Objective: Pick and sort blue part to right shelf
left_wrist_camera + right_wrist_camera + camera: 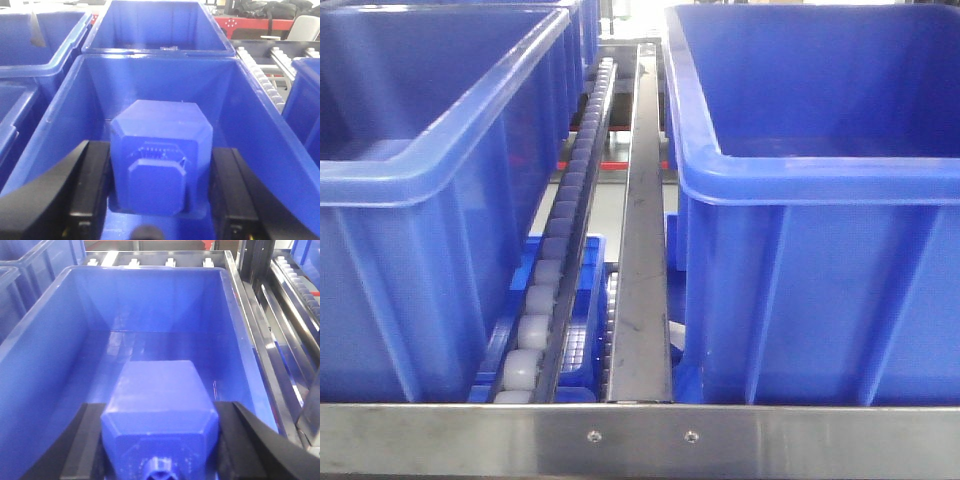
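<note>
Each wrist view shows a matte blue block with bevelled corners clamped between black fingers: 1 blue part (159,160) in the left gripper (159,192), a second blue part (160,415) in the right gripper (160,440). Each hangs over the inside of a big blue bin (250,115), the right one over another bin (45,345). The front view shows neither claw, but 2 big bins (800,180) at the front of the right shelf (640,438), with a roller rail (560,240) between them.

Red panel (240,25) far in background, black bags (270,10) heaped above it, white chair back (304,27) alongside.
</note>
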`<state>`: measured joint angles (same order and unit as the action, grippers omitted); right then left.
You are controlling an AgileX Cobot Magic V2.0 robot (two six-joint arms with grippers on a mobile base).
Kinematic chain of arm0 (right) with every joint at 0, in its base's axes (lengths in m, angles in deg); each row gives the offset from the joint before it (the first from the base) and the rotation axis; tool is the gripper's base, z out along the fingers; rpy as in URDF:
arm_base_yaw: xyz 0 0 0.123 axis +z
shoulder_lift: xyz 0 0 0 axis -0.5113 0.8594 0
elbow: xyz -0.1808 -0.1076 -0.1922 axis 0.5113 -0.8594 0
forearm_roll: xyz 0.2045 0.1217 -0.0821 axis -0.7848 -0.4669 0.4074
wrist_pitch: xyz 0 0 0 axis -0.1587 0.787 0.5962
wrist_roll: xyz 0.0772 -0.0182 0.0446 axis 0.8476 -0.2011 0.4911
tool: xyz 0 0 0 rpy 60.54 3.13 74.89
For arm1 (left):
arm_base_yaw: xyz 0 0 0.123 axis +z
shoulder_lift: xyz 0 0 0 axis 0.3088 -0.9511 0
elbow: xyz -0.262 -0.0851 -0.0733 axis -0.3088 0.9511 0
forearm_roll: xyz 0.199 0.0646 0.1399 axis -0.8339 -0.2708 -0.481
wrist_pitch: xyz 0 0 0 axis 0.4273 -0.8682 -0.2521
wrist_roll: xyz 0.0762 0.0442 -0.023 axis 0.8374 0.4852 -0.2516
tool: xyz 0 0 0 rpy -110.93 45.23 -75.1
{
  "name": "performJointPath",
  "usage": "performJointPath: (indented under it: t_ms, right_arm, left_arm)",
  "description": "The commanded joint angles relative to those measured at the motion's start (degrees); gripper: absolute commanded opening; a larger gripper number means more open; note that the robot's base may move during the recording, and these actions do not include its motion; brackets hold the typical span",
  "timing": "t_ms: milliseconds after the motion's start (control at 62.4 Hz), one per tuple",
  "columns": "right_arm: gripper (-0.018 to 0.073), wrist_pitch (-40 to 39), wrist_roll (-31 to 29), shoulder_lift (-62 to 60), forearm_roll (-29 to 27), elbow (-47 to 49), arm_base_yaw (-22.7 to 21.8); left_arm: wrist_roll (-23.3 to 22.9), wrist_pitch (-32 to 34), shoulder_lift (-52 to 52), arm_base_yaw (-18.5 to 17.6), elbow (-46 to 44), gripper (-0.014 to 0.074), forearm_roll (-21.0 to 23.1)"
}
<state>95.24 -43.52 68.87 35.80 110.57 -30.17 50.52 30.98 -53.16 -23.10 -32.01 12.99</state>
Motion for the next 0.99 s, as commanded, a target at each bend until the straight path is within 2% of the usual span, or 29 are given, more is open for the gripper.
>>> performJointPath:
  t_ms: [0,785,978]
  right_arm:
    - [0.0372,-5.5,-0.4,0.4,-0.3,1.7,-0.3]
    - [0.0372,-5.5,-0.4,0.4,-0.3,1.7,-0.3]
    - [0.0372,-5.5,-0.4,0.4,-0.3,1.7,-0.3]
  left_arm:
    - [-0.2,5.4,-0.4,0.1,-1.8,0.0262,-0.1]
    - [-0.2,5.4,-2.5,0.1,-1.8,0.0261,-0.1]
    - [-0.2,5.5,-2.5,0.1,-1.8,0.0261,1.4]
